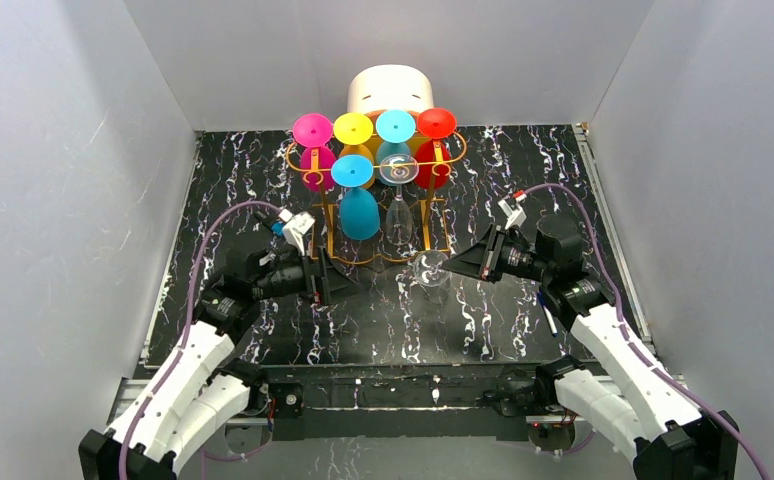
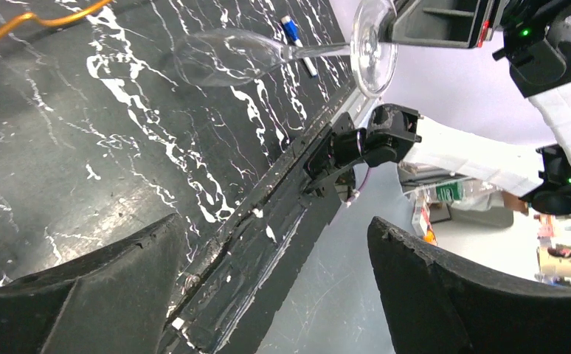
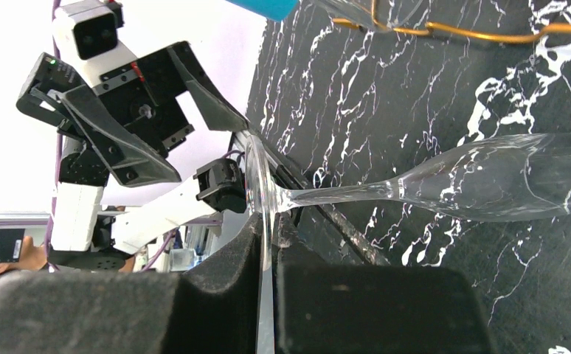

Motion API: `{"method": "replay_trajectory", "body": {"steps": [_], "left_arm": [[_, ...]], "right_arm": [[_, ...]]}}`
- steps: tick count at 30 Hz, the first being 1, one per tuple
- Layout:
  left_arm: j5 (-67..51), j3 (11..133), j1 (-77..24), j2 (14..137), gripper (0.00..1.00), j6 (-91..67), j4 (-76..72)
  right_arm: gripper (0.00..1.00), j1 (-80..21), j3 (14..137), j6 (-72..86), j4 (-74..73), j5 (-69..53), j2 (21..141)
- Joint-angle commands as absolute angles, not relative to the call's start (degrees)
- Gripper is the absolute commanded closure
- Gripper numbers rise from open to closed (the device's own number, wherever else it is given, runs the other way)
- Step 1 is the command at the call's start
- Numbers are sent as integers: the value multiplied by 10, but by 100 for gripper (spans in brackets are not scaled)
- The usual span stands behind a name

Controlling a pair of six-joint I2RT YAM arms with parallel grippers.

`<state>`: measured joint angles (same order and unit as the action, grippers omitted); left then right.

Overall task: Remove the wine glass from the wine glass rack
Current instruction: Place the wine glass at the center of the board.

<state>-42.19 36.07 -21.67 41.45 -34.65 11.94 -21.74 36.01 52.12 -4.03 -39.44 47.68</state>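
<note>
The clear wine glass (image 1: 428,268) is off the wine glass rack (image 1: 328,235) and hangs upside down just in front of its base. My right gripper (image 1: 453,264) is shut on the glass's round foot; in the right wrist view the foot's disc is pinched edge-on between the pads (image 3: 223,273), and the bowl (image 3: 504,181) points down over the black table. My left gripper (image 1: 348,285) stands open and empty left of the glass. Its wrist view shows the glass (image 2: 223,57) further off and nothing between the fingers (image 2: 430,273).
Several coloured glasses, among them pink (image 1: 313,130) and blue (image 1: 355,200), plus another clear one (image 1: 399,200), hang on the rack. A white-and-orange round box (image 1: 391,90) stands behind it. A blue pen (image 1: 550,318) lies near the right arm. Grey walls enclose the table.
</note>
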Motion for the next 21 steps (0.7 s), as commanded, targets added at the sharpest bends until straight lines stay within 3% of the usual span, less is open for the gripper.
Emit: {"method": "replay_trajectory", "body": {"steps": [1,8,12,21], "left_arm": [[-426,353,-257,437,10,-370,44],[-345,340,-328,454,11,-427,-44],[-288,312,-354,440,19,-483,-119],[-186,277,-424,431,25,-531,-205]], "right_arm": [[99,-226,366,515,26,-376,451],[99,-226,358,524,38,-384,450],[99,-226,354,530,43,-390,450],[99,-226,345,545,96,-430,474]]}}
